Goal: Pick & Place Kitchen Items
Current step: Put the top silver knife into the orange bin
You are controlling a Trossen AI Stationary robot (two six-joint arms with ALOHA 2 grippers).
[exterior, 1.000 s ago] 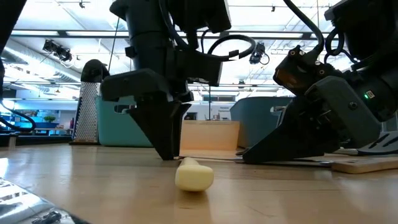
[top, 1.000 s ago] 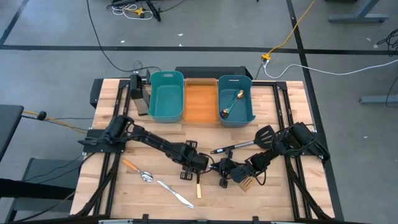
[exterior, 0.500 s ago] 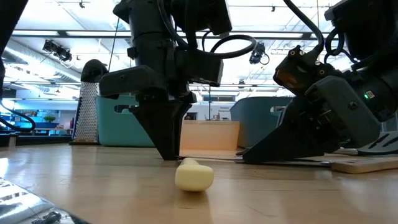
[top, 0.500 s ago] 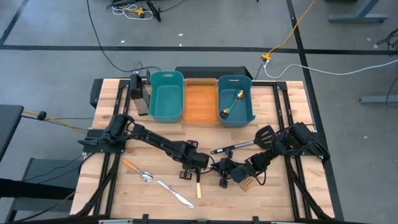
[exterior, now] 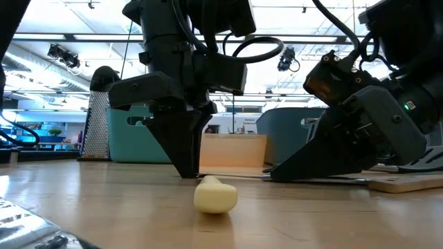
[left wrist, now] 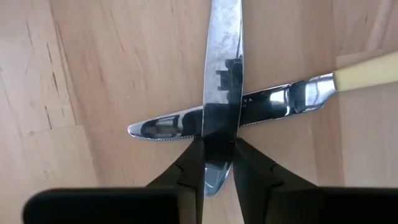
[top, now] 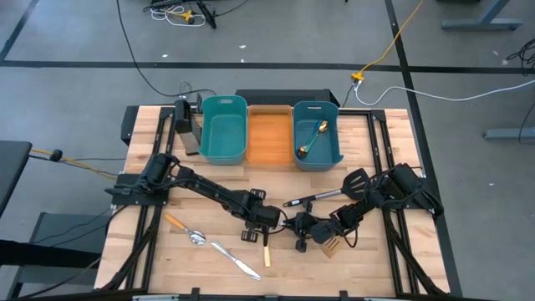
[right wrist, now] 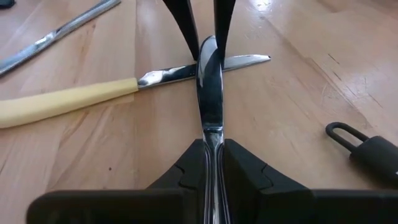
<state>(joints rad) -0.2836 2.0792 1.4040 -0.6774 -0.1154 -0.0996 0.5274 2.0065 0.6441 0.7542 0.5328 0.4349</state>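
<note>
Table (top: 150, 125): wooden top, carrying three bins along the far edge and utensils on the near half.
Teal bins: left teal bin (top: 224, 128) and right teal bin (top: 318, 146) flanking an orange bin (top: 269, 138); gold spoon (top: 313, 138) lying inside the right teal bin.
Left arm (top: 201, 191): reaching from the left edge toward the table's middle.
Right arm (top: 384, 196): reaching from the right edge toward the same spot.
Black slotted spatula (top: 334, 189): flat on the table, between the right teal bin and the right arm.
Left gripper (left wrist: 217, 158): low at the table's middle, fingers (left wrist: 189, 168) closed on the blade tip of the silver knife.
Right gripper (right wrist: 211, 152): facing the left gripper, fingers (right wrist: 186, 171) clamped on the handle end of the same silver knife.
Silver knife (left wrist: 222, 74): held at both ends between the two grippers, lying crosswise over the yellow-handled knife.
Yellow-handled knife (right wrist: 93, 93): flat on the wood beneath the silver knife; handle end (exterior: 215, 194) pointing toward the near edge.
Near-left utensils: spoon with copper handle (top: 185, 229) and another silver knife (top: 234, 259), well apart from both grippers.
</note>
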